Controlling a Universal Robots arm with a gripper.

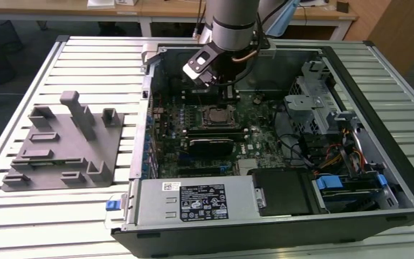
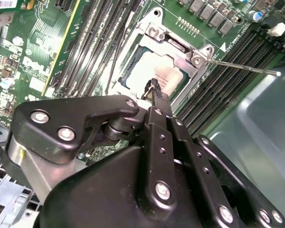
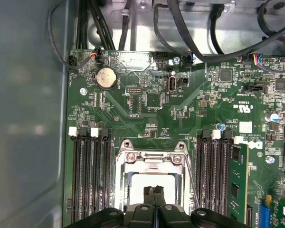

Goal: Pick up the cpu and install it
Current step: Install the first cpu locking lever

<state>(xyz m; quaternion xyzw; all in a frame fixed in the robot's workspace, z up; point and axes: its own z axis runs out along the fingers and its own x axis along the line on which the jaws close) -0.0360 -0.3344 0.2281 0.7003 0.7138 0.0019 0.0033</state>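
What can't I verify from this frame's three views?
- Whether the gripper touches the cpu: both wrist views, the gripper itself covers the contact spot.
- The cpu's near edge: first wrist view, cut off by the gripper and the picture's edge.
- How the cpu sits in the socket: exterior view, too small.

Lab: slatted workbench (image 1: 84, 59), opened computer tower (image 1: 264, 232)

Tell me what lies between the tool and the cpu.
Nothing: the second wrist view shows the shut tool right over the bare cpu.

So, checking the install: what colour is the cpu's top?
The cpu reads pale silver, clearest in the second wrist view.
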